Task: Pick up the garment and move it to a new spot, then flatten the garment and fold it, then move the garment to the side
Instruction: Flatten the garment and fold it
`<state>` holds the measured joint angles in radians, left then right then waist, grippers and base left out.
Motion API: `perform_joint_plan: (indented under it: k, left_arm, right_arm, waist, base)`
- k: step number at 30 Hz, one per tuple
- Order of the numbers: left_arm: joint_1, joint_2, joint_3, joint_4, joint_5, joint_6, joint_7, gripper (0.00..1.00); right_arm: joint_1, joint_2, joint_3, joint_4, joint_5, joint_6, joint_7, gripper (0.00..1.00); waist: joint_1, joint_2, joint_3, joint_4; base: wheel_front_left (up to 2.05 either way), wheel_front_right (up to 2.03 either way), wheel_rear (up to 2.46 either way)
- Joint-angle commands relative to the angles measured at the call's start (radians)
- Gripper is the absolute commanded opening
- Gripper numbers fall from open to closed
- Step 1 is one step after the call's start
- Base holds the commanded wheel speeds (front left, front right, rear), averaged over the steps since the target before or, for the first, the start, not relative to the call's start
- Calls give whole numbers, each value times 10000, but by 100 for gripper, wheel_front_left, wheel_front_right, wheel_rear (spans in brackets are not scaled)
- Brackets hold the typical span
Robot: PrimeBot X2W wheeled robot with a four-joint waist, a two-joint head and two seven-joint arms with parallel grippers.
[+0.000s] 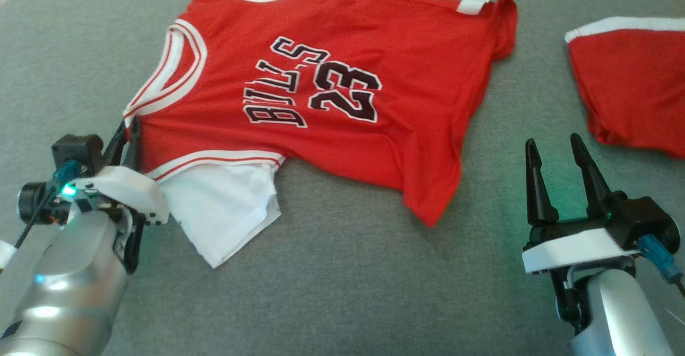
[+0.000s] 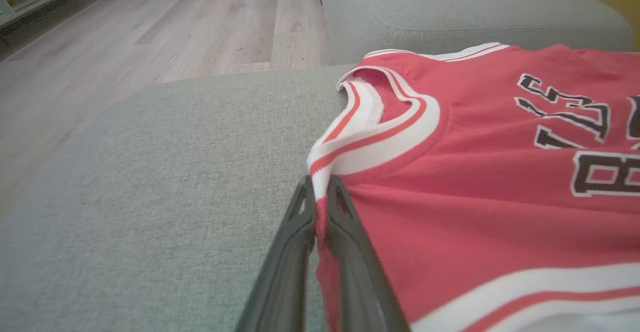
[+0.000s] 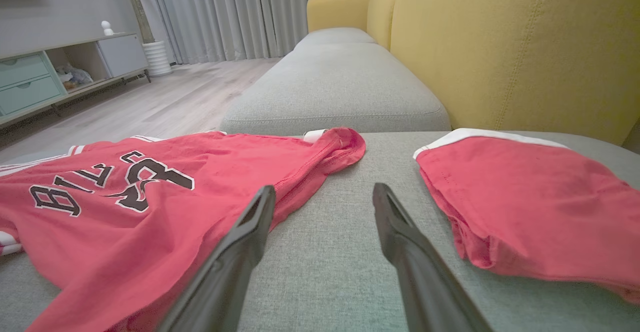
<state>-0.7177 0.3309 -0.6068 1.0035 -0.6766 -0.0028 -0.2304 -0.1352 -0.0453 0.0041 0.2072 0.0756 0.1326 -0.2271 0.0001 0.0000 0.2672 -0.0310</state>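
Observation:
The garment [image 1: 332, 93] is a red jersey with white sleeves and dark "BILLS 23" lettering, spread across the grey cushion [image 1: 342, 270]. My left gripper [image 1: 131, 128] is shut on the garment's shoulder, just beside the white-and-red collar trim [image 2: 370, 137]; in the left wrist view the gripper [image 2: 320, 184] pinches that fold of red cloth [image 2: 450, 212] between its dark fingers [image 2: 287, 252]. My right gripper [image 1: 554, 150] stands open over bare cushion, to the right of the jersey's hem [image 3: 150, 232]; in the right wrist view that gripper [image 3: 325, 194] holds nothing between its fingers.
A second red piece with a white band [image 1: 634, 83] lies at the right [image 3: 525, 202]. Behind the cushion rises a yellow backrest [image 3: 500, 47]. Wooden floor [image 2: 150, 37] lies past the cushion's left edge, with a low cabinet [image 3: 45, 77] further off.

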Motion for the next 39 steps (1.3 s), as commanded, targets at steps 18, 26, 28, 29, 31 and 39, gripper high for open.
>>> perform_joint_plan:
  k: [18,26,28,29,31,39]
  left_arm:
    - [2248,-352,1147,-4028,1325,281,-312,100]
    - [2883,-634,1355,-4771,1566,273,-313,100]
    - [2876,-622,1484,-4840,1554,275,-313,100]
    - [2863,-620,1531,-4877,1567,274,-313,100]
    - [2860,-621,1602,-4942,1606,269,-313,100]
    - [2838,-717,1853,-5032,1709,204,-313,100]
  right_arm:
    - [-2392,-49,99,2681,-151,-19,2065,100]
    - [-3926,-49,-1501,5382,-1962,-19,2891,100]
    - [-4133,-49,-1918,5769,-2371,-19,3048,100]
    - [-4223,-49,-2091,5956,-2532,-19,3120,100]
    - [-4380,-49,-2345,6301,-2807,-19,3187,100]
    - [-5030,-49,-2405,7255,-3520,-19,3146,0]
  waist:
    - [-1,0,-976,1666]
    - [-1,0,-777,2225]
    - [-1,0,-678,2281]
    - [-1,0,-635,2306]
    - [-1,0,-549,2333]
    - [-1,0,-239,2393]
  base:
    - [0,0,0]
    - [0,0,0]
    - [0,0,0]
    - [0,0,0]
    - [0,0,0]
    - [0,0,0]
